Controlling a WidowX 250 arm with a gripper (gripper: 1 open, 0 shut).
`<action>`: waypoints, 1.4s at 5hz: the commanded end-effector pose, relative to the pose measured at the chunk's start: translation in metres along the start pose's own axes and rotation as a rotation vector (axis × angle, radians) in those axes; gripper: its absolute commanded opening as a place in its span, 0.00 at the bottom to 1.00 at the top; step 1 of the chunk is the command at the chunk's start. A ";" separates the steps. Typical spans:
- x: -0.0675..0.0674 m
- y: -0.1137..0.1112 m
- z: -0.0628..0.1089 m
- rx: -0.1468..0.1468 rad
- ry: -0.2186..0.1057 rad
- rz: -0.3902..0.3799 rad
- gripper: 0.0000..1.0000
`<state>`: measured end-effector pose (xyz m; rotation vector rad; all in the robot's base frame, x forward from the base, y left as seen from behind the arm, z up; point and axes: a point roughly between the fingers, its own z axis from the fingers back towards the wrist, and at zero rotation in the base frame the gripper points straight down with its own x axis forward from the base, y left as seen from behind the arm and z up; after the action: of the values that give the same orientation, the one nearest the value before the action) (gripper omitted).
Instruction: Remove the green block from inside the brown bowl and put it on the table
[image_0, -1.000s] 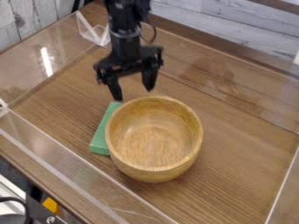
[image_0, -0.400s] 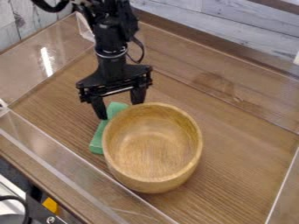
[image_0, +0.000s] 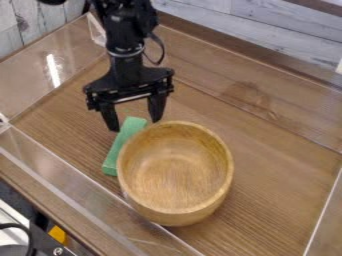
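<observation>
While lying on the desk (image_0: 267, 110) beside the brown bowl (image_0: 175, 170), the green block (image_0: 123, 144) is sitting just below the spread, empty tool (image_0: 128, 117).

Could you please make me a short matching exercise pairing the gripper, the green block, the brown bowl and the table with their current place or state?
Things:
1. gripper
2. green block
3. brown bowl
4. table

States:
A. empty inside, upright
B. lying on the tabletop, against the bowl's outer wall
C. open, pointing down, holding nothing
D. wood-grain surface under everything

Pairs: 1-C, 2-B, 3-A, 4-D
</observation>
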<state>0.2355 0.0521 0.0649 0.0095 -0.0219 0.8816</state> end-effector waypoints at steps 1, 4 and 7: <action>0.014 -0.005 0.024 -0.030 -0.040 -0.055 1.00; -0.017 -0.004 0.009 -0.018 -0.022 -0.141 1.00; -0.027 0.016 -0.034 -0.028 -0.023 -0.177 0.00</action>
<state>0.2047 0.0406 0.0309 -0.0039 -0.0438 0.7084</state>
